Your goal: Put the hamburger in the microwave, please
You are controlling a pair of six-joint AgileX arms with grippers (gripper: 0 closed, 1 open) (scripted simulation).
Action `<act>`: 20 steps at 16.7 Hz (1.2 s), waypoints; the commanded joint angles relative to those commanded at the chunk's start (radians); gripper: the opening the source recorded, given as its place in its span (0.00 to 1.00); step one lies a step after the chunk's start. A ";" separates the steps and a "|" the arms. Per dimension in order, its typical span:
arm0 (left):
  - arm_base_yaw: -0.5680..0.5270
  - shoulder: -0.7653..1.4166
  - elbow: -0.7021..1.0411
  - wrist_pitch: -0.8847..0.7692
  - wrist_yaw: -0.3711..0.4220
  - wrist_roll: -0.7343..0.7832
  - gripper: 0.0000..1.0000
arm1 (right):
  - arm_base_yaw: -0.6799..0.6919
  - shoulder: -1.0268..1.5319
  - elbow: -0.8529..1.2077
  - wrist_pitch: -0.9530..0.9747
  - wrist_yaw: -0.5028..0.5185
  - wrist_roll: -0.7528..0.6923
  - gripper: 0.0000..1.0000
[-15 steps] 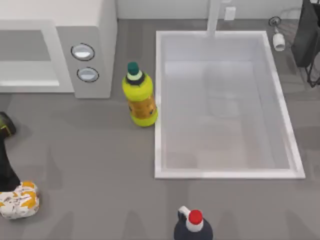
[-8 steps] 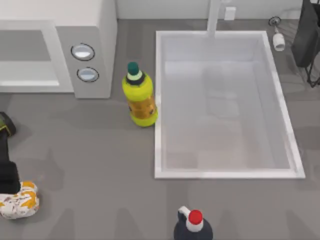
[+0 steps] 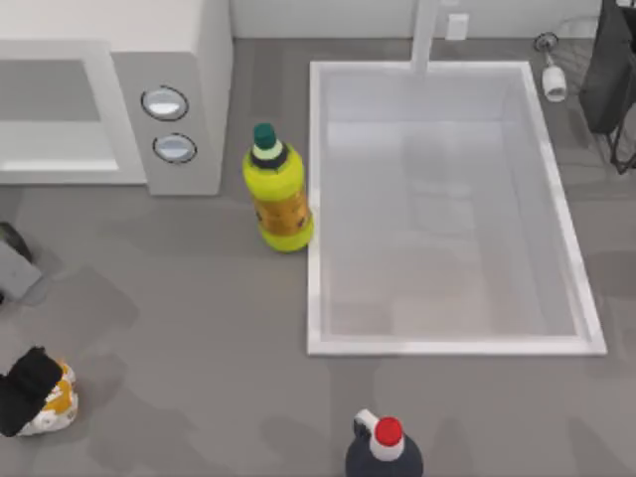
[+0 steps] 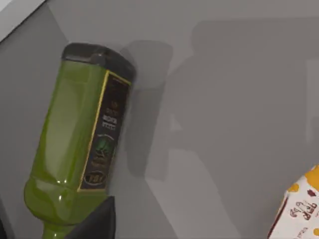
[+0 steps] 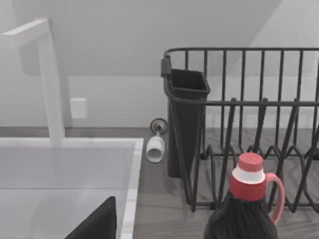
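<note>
The hamburger (image 3: 57, 401), a small white-wrapped lump with orange patches, lies on the table at the near left; its edge is also in the left wrist view (image 4: 300, 211). My left gripper (image 3: 24, 391) hangs over the hamburger's left part and hides it, open, with one dark finger (image 4: 97, 224) well off to the side and nothing held. The microwave (image 3: 189, 60) stands at the far left, its wide cavity (image 3: 50, 114) facing the table and two round knobs (image 3: 165, 103) on its side panel. A finger (image 5: 97, 224) of my open right gripper is near the sink's corner.
A yellow green-capped bottle (image 3: 277, 194) stands beside the white sink (image 3: 316, 199). A dark red-capped bottle (image 3: 384, 449) stands at the near edge. A green bottle (image 4: 79, 144) lies on the table near the hamburger. A black dish rack (image 5: 239, 124) stands at the far right.
My left gripper has moved toward the near edge and now covers the hamburger's left part. The hamburger and the bottles have stayed put.
</note>
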 joint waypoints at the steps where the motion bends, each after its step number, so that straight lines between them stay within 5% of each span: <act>1: -0.006 0.092 0.051 -0.056 0.000 0.067 1.00 | 0.000 0.000 0.000 0.000 0.000 0.000 1.00; 9: -0.037 0.616 0.345 -0.379 0.002 0.450 1.00 | 0.000 0.000 0.000 0.000 0.000 0.000 1.00; 20: -0.038 0.692 0.327 -0.330 0.002 0.482 1.00 | 0.000 0.000 0.000 0.000 0.000 0.000 1.00</act>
